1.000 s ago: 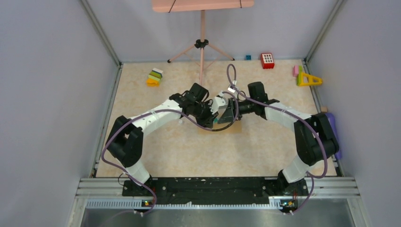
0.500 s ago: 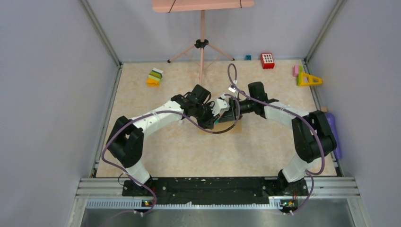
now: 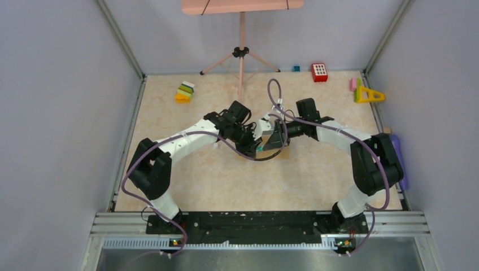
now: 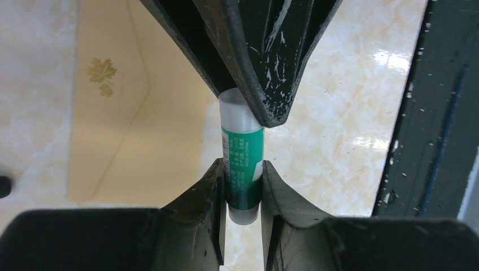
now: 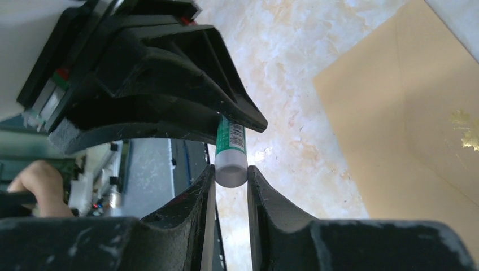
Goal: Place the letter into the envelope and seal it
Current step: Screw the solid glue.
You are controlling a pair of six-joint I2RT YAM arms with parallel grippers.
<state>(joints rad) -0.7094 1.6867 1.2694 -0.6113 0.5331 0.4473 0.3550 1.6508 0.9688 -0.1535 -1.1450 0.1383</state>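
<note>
While the envelope [image 4: 113, 130] lies flat on the table [image 4: 344, 113] below, letter out of sight, your left end effector [image 4: 243, 175] clamps the green glue stick [image 4: 244, 152] and your right end effector [image 5: 230, 176] pinches its cap [image 5: 230, 168]. Pull straight apart along the stick. The envelope's edge sits just beside, with bare table beyond.

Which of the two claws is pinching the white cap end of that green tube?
The right gripper: it clamps the white cap of the glue stick, while the left gripper holds the green labelled body.
</note>
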